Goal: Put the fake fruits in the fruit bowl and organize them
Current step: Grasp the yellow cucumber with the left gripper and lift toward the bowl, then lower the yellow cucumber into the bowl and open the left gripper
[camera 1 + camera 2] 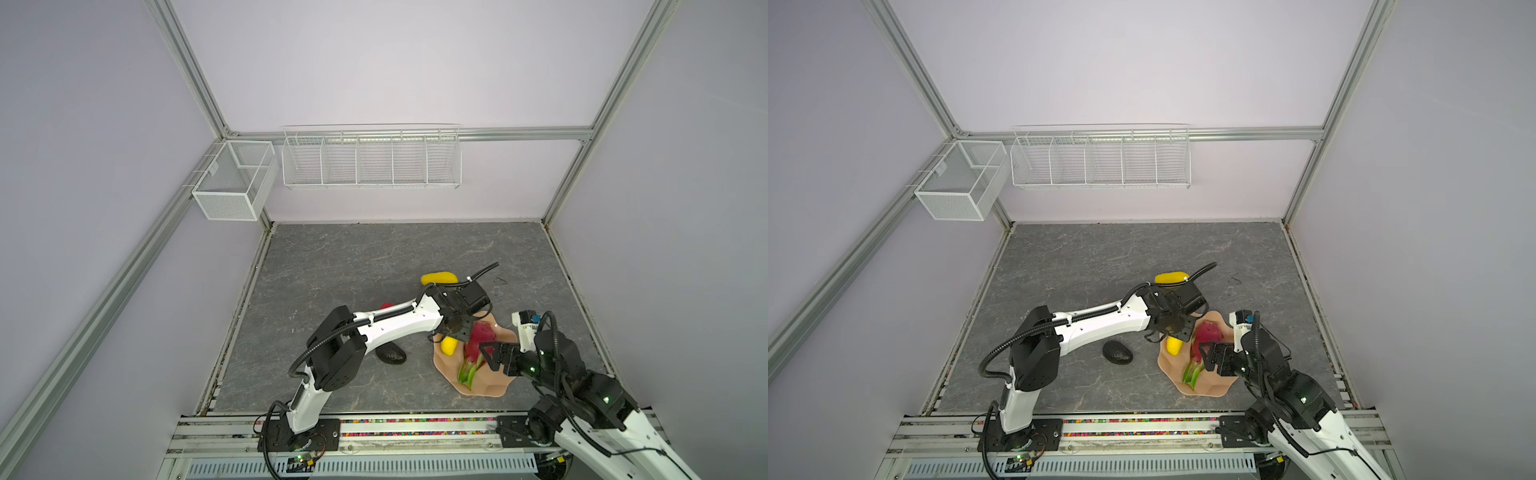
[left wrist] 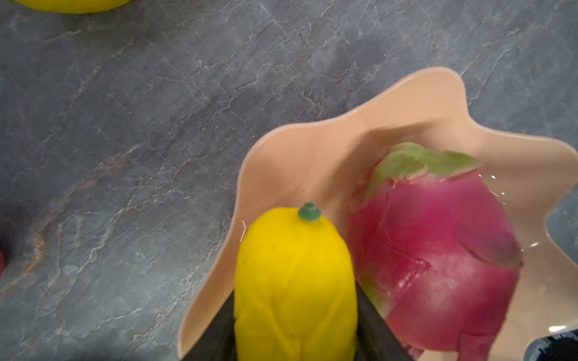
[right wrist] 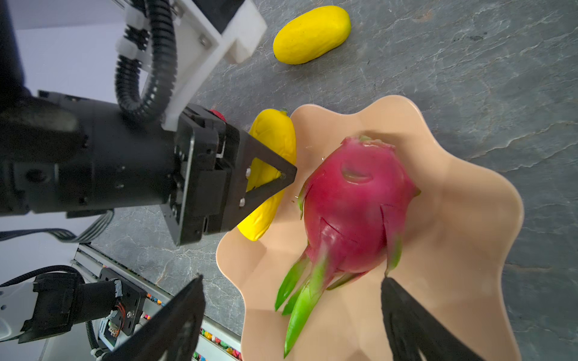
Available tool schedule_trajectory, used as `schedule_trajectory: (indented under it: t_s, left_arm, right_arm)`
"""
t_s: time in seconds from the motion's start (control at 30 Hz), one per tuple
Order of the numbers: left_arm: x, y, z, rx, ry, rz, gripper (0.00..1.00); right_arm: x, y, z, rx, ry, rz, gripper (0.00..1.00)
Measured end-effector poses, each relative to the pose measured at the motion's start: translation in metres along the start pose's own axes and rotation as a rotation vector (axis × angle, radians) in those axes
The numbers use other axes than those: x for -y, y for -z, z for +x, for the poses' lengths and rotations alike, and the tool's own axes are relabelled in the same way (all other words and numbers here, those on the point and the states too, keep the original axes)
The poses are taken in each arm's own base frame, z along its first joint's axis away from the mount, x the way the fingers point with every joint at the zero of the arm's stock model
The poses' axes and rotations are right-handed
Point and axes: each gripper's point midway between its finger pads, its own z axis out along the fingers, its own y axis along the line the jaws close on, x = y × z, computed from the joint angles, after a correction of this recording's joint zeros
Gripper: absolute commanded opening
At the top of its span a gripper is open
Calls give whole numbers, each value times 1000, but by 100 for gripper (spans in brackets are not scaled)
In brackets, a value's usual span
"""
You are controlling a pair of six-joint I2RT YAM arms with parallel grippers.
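The peach-pink fruit bowl [image 1: 486, 390] [image 2: 312, 147] sits at the front right of the grey table. Inside it lies the magenta dragon fruit [image 1: 482, 336] [image 3: 353, 203], green tips toward the front. My left gripper [image 1: 454, 338] [image 2: 295, 297] is opening around a yellow fruit [image 1: 449, 345] [image 2: 294, 265] over the bowl's left rim beside the dragon fruit. My right gripper [image 1: 488, 355] [image 3: 292, 281] is open just above the green tips, holding nothing. Another yellow fruit [image 1: 438, 277] [image 3: 311, 34] lies behind the bowl. The avocado [image 1: 390, 354] rests left of the bowl. The red fruit [image 1: 387, 305] peeks from behind my left arm.
Two white wire baskets [image 1: 370, 162] [image 1: 235, 183] hang on the back wall and the left corner. My left arm [image 1: 395, 320] stretches across the table's middle toward the bowl. A metal rail [image 1: 415, 424] runs along the table's front edge.
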Motion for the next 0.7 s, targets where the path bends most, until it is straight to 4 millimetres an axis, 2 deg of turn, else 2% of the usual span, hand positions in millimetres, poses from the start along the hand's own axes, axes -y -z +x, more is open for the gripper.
schedule_trajectory:
  t_s: [0.27, 0.4, 0.53, 0.7]
  left_arm:
    - [4, -18, 8, -44, -9, -6, 52]
    - [3, -27, 13, -68, -18, -23, 60]
    - [4, -25, 13, -67, -28, -24, 67]
    - [2, -17, 7, -45, -35, -42, 69]
  right_arm:
    - [1, -3, 1, -14, 5, 12, 89]
    - [2, -3, 2, -16, 8, 13, 89]
    - [2, -3, 2, -16, 12, 13, 89]
    - [2, -4, 2, -21, 12, 18, 89]
